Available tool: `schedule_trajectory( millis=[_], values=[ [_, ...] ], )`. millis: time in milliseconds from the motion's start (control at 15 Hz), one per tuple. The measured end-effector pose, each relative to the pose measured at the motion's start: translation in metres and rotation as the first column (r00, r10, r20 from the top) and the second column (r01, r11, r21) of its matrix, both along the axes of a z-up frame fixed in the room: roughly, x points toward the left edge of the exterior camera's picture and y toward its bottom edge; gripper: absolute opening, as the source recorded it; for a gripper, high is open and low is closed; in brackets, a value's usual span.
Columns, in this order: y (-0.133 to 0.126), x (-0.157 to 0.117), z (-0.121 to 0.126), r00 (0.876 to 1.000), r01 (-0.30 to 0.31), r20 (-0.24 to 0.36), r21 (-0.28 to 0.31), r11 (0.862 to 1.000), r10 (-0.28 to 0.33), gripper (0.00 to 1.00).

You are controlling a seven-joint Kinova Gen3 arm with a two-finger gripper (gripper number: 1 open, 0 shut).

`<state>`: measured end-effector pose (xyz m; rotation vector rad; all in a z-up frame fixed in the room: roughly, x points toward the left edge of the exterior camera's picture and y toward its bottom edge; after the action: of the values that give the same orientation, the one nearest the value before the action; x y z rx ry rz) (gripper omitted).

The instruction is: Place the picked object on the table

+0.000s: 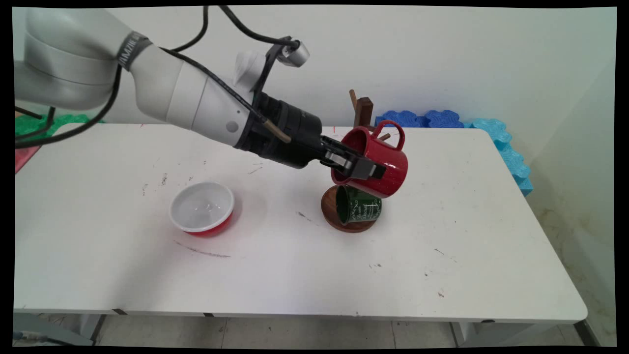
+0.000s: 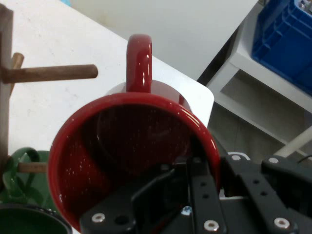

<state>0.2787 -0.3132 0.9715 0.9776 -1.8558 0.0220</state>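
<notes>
My gripper is clamped on the rim of the red mug, one finger inside the mouth and one outside (clearest in the hand view). The mug is held off the table, tipped on its side, handle up, just in front of the wooden mug tree. The mug hides most of the tree's post from me; its round base shows below. A green mug hangs there, partly covered. The arm reaches in from upper left, sloping down to the right. A red bowl with a white inside sits well apart on the white table.
</notes>
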Motion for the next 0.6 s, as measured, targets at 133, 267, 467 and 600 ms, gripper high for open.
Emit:
schedule_trajectory(
  millis=[133,267,467,600],
  values=[
    [0.003,0.003,0.004,1.000,0.016,0.005,-0.005,1.000,-0.016,0.00],
    [0.008,0.009,0.008,0.999,0.035,0.016,-0.012,0.999,-0.035,0.00],
    [0.013,0.019,0.013,0.998,0.057,0.035,-0.018,0.998,-0.057,0.00],
    [0.016,0.027,0.016,0.996,0.070,0.051,-0.022,0.997,-0.068,0.00]
  ],
)
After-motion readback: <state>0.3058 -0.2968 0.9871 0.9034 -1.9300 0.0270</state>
